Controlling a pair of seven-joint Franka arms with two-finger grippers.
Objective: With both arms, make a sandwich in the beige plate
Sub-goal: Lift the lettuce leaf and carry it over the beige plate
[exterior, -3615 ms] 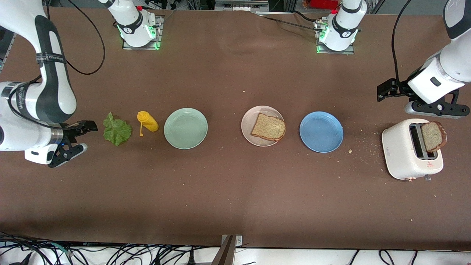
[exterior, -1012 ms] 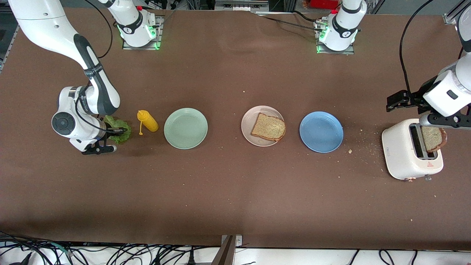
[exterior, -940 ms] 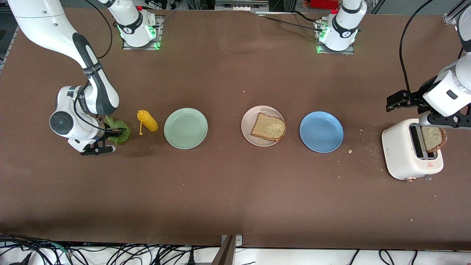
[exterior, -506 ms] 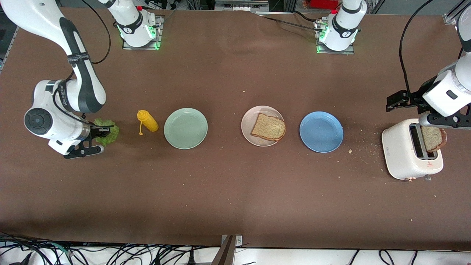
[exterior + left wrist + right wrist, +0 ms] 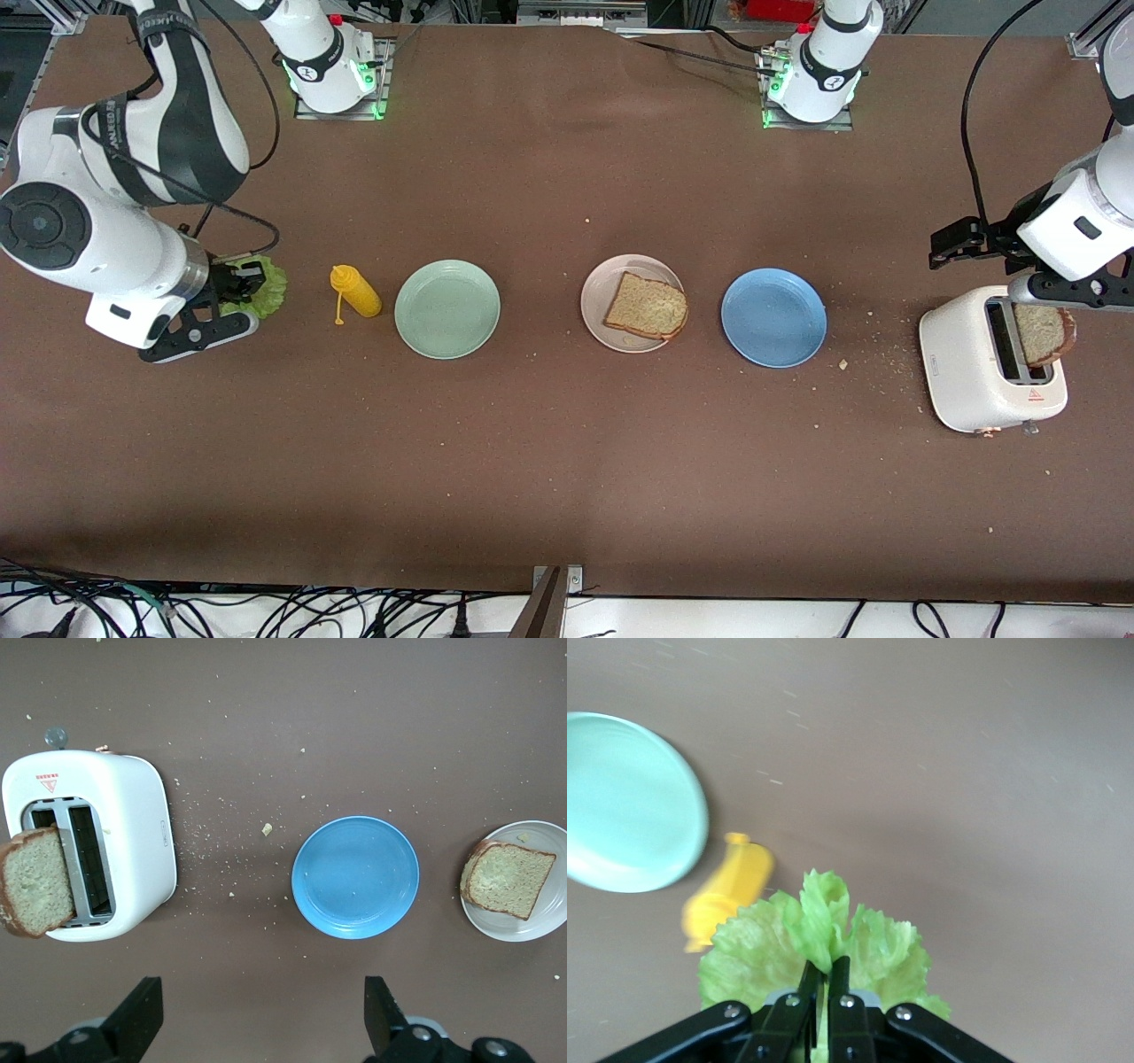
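The step in hand is the lettuce step. The right gripper is closed narrowly on the ruffled lettuce leaf and holds it up in the air over the right arm's end of the counter, beside the yellow mustard bottle. The beige plate stands between the mint-green plate and the blue plate, and one bread slice already lies on it, so the sandwich appears to be about one third done.

The next move probably calls for carrying the leaf over the mustard bottle and the mint-green plate, and then for lowering it flat on that bread slice before the fingers let go. The leaf is thin and soft, so it may fold or stick to a finger at release.

The left gripper hangs over the counter just beside the white toaster with its fingers wide apart and holding nothing. The second bread slice stands tilted in one toaster slot. This arm seems ready to take it.

In the front view the right arm's wrist covers part of the leaf, and the left arm's gripper covers the top edge of the second slice. In the right wrist view the mustard bottle is blurred, and the left wrist view shows only the tips of its own fingers.
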